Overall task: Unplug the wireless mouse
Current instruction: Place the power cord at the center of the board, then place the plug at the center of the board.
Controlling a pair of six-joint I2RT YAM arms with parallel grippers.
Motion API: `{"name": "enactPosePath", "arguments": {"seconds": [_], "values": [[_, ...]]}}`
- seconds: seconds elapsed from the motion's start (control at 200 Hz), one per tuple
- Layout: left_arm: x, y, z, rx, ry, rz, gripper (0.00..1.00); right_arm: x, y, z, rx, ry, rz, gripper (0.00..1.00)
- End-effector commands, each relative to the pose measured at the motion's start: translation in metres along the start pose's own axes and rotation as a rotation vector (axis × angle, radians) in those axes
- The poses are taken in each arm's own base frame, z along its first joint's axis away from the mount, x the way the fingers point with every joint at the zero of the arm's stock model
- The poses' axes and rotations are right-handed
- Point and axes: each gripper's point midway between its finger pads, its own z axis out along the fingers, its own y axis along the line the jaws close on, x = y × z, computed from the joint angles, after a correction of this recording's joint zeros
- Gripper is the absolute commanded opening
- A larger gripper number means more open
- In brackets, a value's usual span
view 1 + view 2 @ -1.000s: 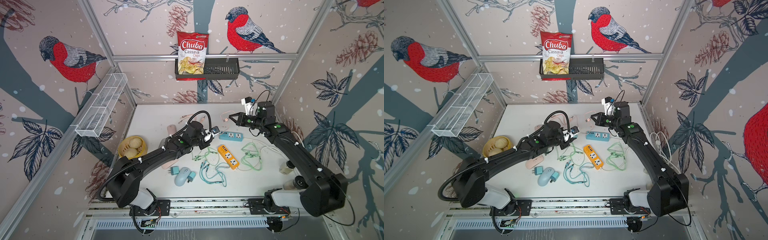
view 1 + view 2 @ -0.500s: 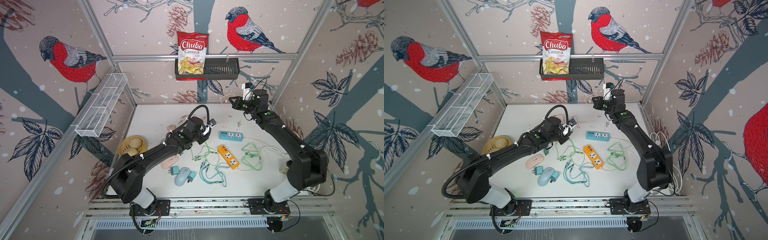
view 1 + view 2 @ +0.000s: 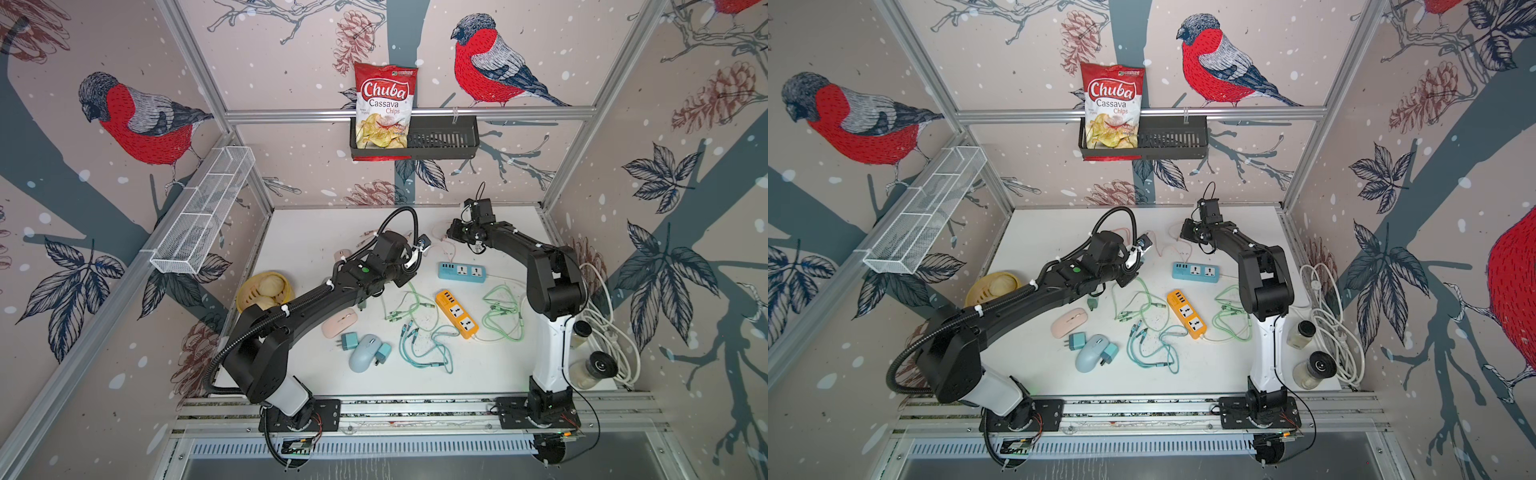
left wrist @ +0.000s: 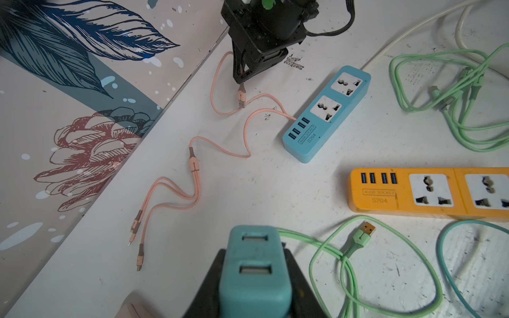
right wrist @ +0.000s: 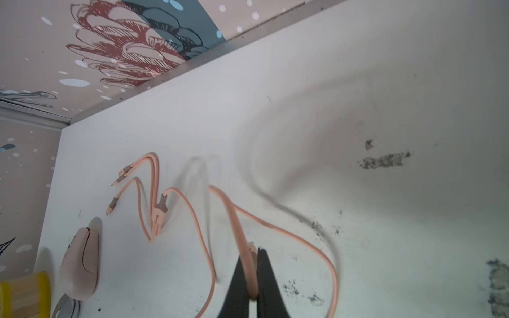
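Observation:
My left gripper (image 4: 256, 275) is shut on a teal USB charger (image 4: 254, 256) held above the table; both of its ports are empty. My right gripper (image 5: 252, 264) is shut on a pink cable (image 5: 242, 234). The cable's USB plug (image 4: 241, 100) hangs free below that gripper (image 4: 242, 78). The three small plugs at the cable's other end (image 5: 118, 176) lie loose beside a pink wireless mouse (image 5: 80, 267). In both top views a second pink mouse (image 3: 340, 322) (image 3: 1068, 322) and a pale blue mouse (image 3: 363, 353) lie at the front.
A blue power strip (image 3: 461, 272) and an orange one (image 3: 457, 313) lie mid-table among green cables (image 3: 503, 316) and teal ones (image 3: 424, 349). Two more teal chargers (image 3: 348, 341) flank the blue mouse. A bamboo steamer (image 3: 264, 291) stands at the left, two jars (image 3: 590, 368) and white cord at the right.
The right gripper swung up toward the back wall, then came down at the back middle, carrying the pink cable. The left gripper drew back a little with the charger.

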Motion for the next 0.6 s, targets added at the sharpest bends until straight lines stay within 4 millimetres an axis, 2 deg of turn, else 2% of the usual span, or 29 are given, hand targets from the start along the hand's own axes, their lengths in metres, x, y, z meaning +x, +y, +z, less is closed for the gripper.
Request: {"name": "enactPosePath", "arguments": {"seconds": [0.0, 0.06, 0.12, 0.25, 0.35, 0.47, 0.595], "values": [[-0.002, 0.003, 0.001, 0.000, 0.003, -0.014, 0.00, -0.004, 0.010, -0.014, -0.032, -0.032, -0.031, 0.39], [-0.002, 0.002, 0.002, 0.006, 0.006, -0.018, 0.00, -0.004, 0.015, -0.026, -0.041, -0.054, -0.044, 0.51], [-0.001, 0.002, 0.003, 0.007, 0.010, -0.018, 0.00, -0.005, 0.019, -0.038, -0.048, -0.070, -0.057, 0.58], [0.000, 0.002, 0.004, 0.008, 0.016, -0.017, 0.00, 0.000, 0.032, -0.068, -0.074, -0.106, -0.090, 0.58], [0.001, 0.002, 0.006, 0.009, 0.020, -0.015, 0.00, 0.014, 0.047, -0.083, -0.121, -0.102, -0.133, 0.57], [0.005, 0.003, 0.010, 0.010, 0.037, -0.019, 0.00, 0.036, 0.067, -0.081, -0.210, -0.037, -0.171, 0.56], [0.007, 0.003, 0.012, 0.014, 0.048, -0.024, 0.00, 0.058, 0.076, -0.060, -0.274, 0.073, -0.165, 0.56]]}}
